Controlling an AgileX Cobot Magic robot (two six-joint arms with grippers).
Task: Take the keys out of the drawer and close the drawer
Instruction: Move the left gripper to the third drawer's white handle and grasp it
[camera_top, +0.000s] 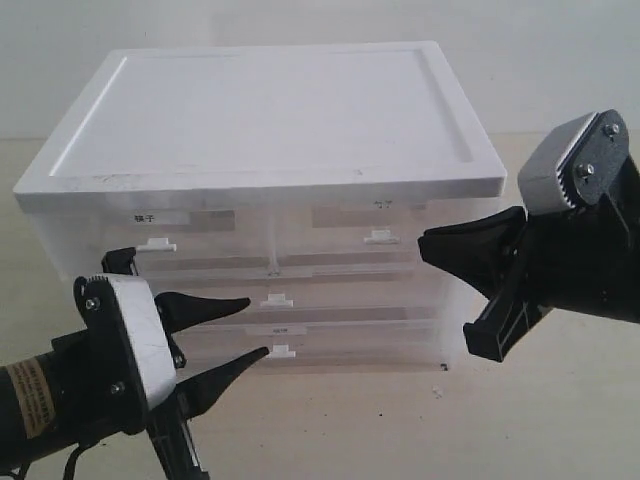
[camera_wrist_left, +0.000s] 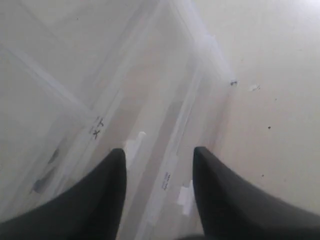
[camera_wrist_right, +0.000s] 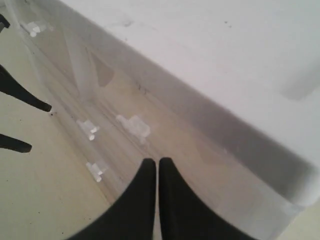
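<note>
A translucent drawer cabinet (camera_top: 270, 110) with a white top stands in the middle, and all its drawer fronts sit flush. The keys are hidden; I cannot tell which drawer holds them. My left gripper (camera_top: 258, 325) is open in front of the lower drawers, one fingertip near the middle handle (camera_top: 278, 299) and the other near the bottom handle (camera_top: 283, 351). In the left wrist view the open gripper (camera_wrist_left: 159, 150) has nothing between its fingers, and those two handles (camera_wrist_left: 134, 145) lie just beyond them. My right gripper (camera_top: 425, 245) hangs shut and empty by the cabinet's right side; its fingers (camera_wrist_right: 150, 172) are pressed together.
Two upper drawers carry small white handles (camera_top: 158, 243) (camera_top: 380, 236). The cabinet rests on a pale beige tabletop (camera_top: 400, 430). In the right wrist view the left gripper's fingers (camera_wrist_right: 30, 100) show at the edge near the drawer fronts.
</note>
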